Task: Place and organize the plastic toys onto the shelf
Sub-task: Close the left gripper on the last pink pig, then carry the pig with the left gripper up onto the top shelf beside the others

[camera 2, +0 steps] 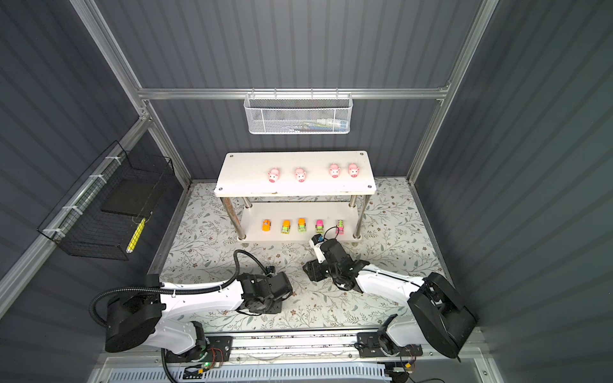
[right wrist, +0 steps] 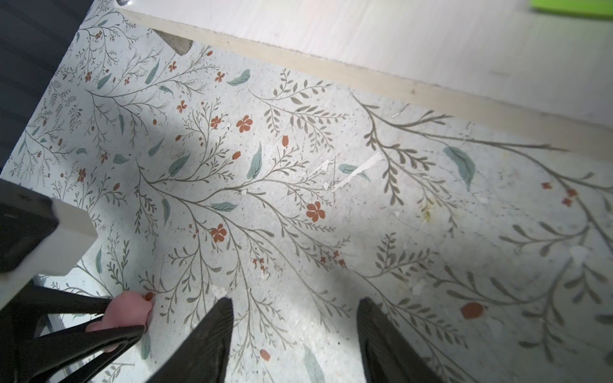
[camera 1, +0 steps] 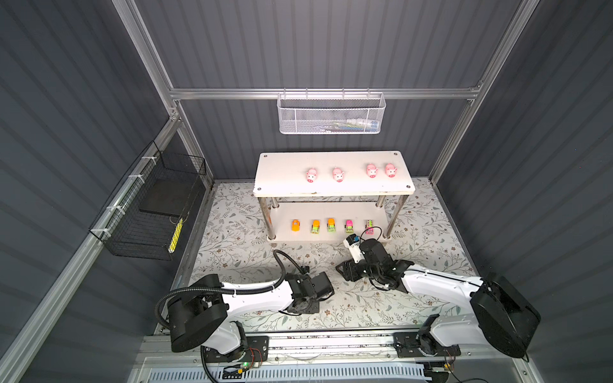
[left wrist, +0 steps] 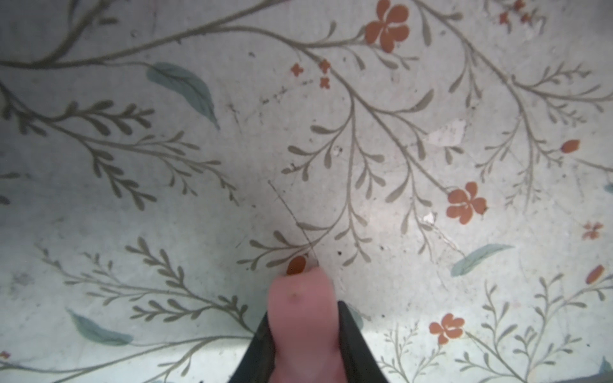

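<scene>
The floral-patterned bench (camera 1: 232, 252) is taken up at its near edge by the left arm (camera 1: 252, 291) and the right arm (camera 1: 438, 285), both reaching inward toward the middle. The white two-tier shelf (camera 1: 282, 172) is set at the far side of the bench, against the back wall. A black wire basket (camera 1: 146, 212) is hung on the left wall, and a white mesh basket (camera 1: 331, 114) on the back rail above the shelf.

The right claw (right wrist: 295, 301) is seen in the right wrist view with its two dark fingers set well apart and nothing between them. It is held low over the bench, just in front of the shelf's lower board.

The left claw (left wrist: 303, 311) is hidden under its own wrist in both top views. In the left wrist view its fingers are pressed against both sides of a fifth pig (left wrist: 303, 335), so this toy is gripped. The same pig is seen in the right wrist view, low at the bench and well short of the shelf. Whether it rests on the bench cannot be told.

Four pink pigs (camera 1: 311, 174) (camera 1: 338, 174) (camera 1: 372, 170) (camera 1: 391, 170) are lined up on the upper board, snouts toward the arms. Five toy vehicles (camera 1: 296, 225) (camera 1: 315, 227) (camera 1: 331, 224) (camera 1: 349, 226) (camera 1: 369, 227) are lined up on the lower board. The rightmost is partly crossed by the right arm's cable.
</scene>
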